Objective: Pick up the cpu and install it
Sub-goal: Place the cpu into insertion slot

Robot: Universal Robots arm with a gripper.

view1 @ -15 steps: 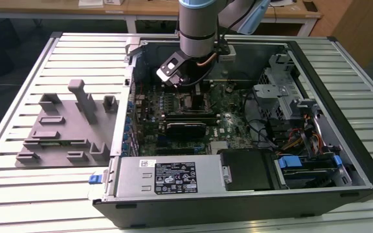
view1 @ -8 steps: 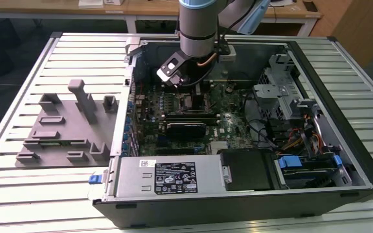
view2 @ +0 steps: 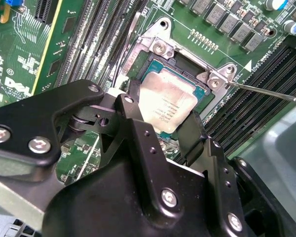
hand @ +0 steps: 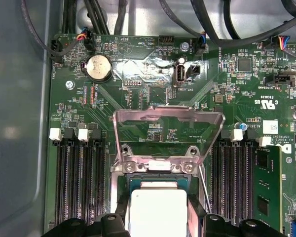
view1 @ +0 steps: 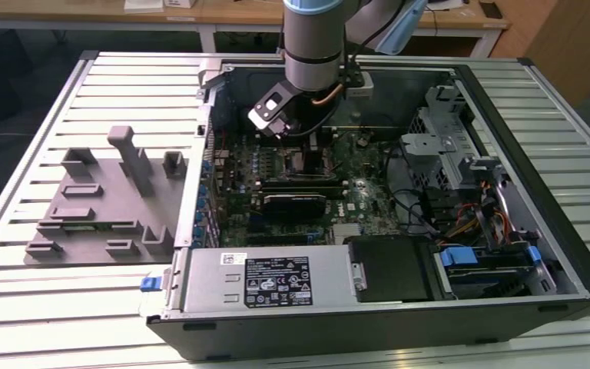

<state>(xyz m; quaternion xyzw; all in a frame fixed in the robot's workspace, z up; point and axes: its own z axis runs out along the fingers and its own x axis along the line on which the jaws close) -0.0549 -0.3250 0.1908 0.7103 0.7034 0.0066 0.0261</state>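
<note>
The silver-lidded cpu (view2: 166,106) lies level over the socket (view2: 180,69).

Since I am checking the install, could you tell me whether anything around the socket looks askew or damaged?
Nothing stands out: the cpu lies square with the socket, and the metal load plate stands hinged open.

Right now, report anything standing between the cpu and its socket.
Nothing visible does. The gripper holds the cpu directly over the open socket, and the metal load plate is swung up clear. The underside of the cpu is hidden.
</note>
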